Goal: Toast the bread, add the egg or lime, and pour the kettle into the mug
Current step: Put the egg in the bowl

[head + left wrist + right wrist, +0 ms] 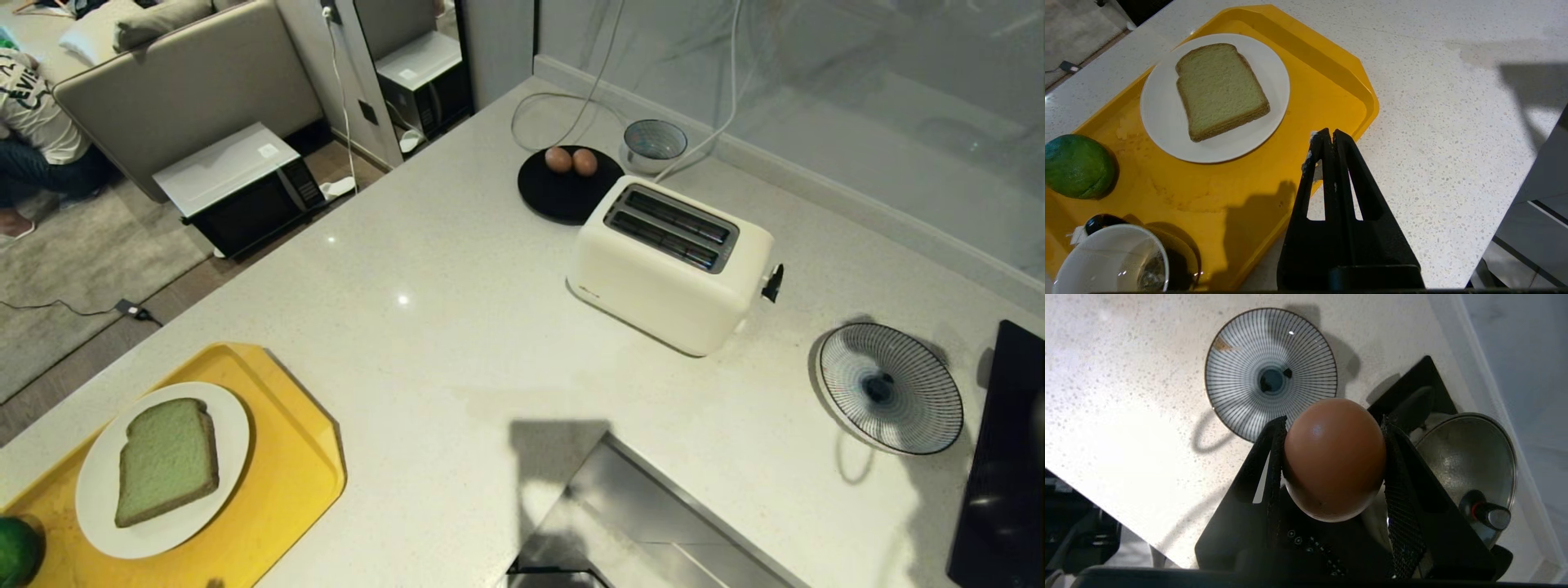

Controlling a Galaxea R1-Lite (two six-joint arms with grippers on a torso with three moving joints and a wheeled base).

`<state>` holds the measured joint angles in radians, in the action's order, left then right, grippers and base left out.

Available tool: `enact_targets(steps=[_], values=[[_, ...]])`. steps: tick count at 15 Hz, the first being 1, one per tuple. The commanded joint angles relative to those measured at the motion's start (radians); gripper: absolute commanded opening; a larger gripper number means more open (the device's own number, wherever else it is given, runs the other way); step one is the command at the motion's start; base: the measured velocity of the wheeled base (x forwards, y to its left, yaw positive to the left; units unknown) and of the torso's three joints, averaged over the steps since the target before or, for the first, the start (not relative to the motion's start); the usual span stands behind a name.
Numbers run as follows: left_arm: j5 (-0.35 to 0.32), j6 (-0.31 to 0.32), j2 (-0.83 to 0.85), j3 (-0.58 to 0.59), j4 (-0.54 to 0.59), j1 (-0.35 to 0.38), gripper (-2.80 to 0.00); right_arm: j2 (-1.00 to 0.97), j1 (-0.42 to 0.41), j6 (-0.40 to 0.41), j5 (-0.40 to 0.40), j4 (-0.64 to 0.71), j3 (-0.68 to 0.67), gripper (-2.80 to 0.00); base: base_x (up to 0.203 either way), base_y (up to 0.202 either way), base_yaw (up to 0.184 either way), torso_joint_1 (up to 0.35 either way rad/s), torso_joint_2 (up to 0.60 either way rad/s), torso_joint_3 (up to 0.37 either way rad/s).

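Clamped in my right gripper (1331,465): one egg (1334,457); left gripper (1327,141) pinched together, idle. Bread (167,460) untoasted at eight o'clock; pouring remains.

A pale speckled worktop (424,327) fills most of the scene, with small bright glints of overhead light on it. Behind the worktop rises a glossy grey marbled wall (816,82). Beyond the worktop's far-left edge lie a wooden floor (188,286), a grey rug (73,278), a beige sofa (188,82) and a microwave (245,188) on the floor
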<state>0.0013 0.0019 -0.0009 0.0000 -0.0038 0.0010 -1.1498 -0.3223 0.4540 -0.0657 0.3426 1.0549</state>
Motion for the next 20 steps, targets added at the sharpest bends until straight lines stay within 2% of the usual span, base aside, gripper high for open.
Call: enact_targets(steps=[1,6,20], values=[[0.000,0.000,-0.001,0.000,-0.001,0.001,-2.80,0.002,0.005,0.003,-0.003,0.000,0.004,-2.80,-0.012,-0.005,0.080,0.004,0.00,0.006],[0.000,0.000,-0.001,0.000,-0.001,0.001,-2.80,0.007,0.041,0.005,-0.005,-0.045,-0.006,-2.80,-0.001,-0.009,0.171,0.002,0.00,0.001],[0.000,0.000,-0.001,0.000,-0.001,0.001,-2.80,0.014,0.177,0.034,-0.008,-0.050,-0.012,-2.80,0.001,-0.008,0.173,0.004,0.00,0.001]])
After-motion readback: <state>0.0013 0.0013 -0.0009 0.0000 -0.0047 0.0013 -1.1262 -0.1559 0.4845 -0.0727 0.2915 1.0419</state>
